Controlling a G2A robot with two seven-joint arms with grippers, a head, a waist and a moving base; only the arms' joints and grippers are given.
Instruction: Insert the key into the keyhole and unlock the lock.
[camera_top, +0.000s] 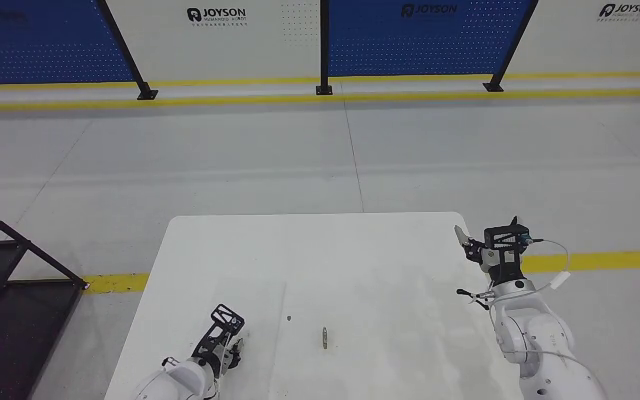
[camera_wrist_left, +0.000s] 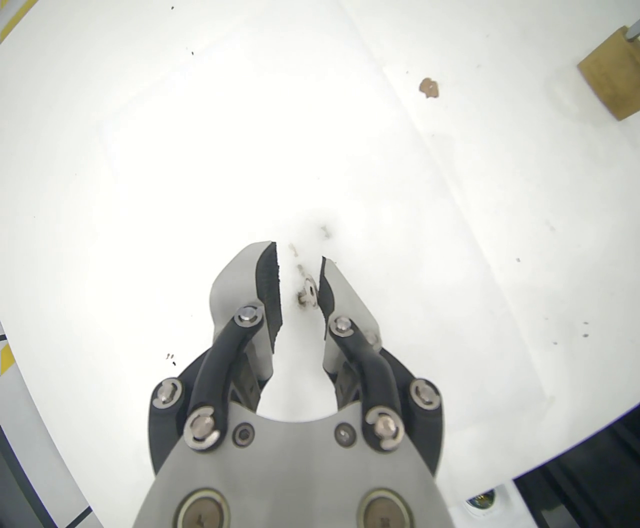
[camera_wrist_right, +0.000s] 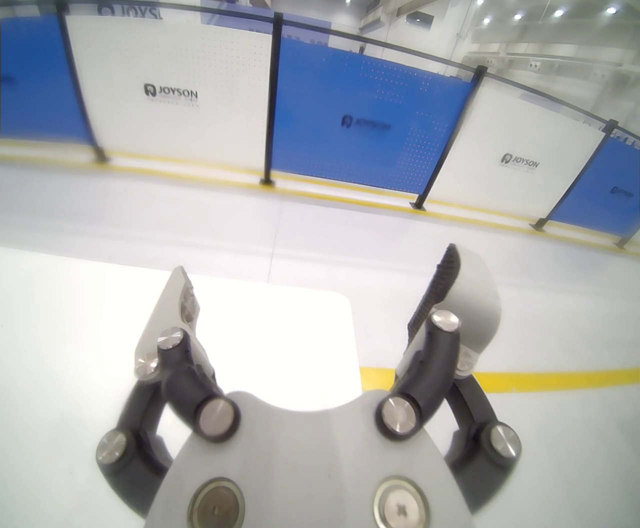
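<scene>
A small silver key (camera_wrist_left: 306, 292) lies flat on the white table (camera_top: 380, 270), between the fingers of my left gripper (camera_wrist_left: 297, 252). The jaws stand narrowly apart on either side of it, low over the table near its front left (camera_top: 230, 330). A brass padlock (camera_wrist_left: 607, 80) lies on the table to that gripper's right, seen from above as a small dark piece (camera_top: 324, 337). My right gripper (camera_wrist_right: 315, 260) is open and holds nothing, raised at the table's right edge (camera_top: 490, 237), facing the far floor.
A small brown spot (camera_wrist_left: 429, 87) marks the table between the left gripper and the padlock. The table's front edge (camera_wrist_left: 575, 440) runs close behind the left gripper. A blue and white barrier fence (camera_top: 320, 40) stands across the floor beyond the table.
</scene>
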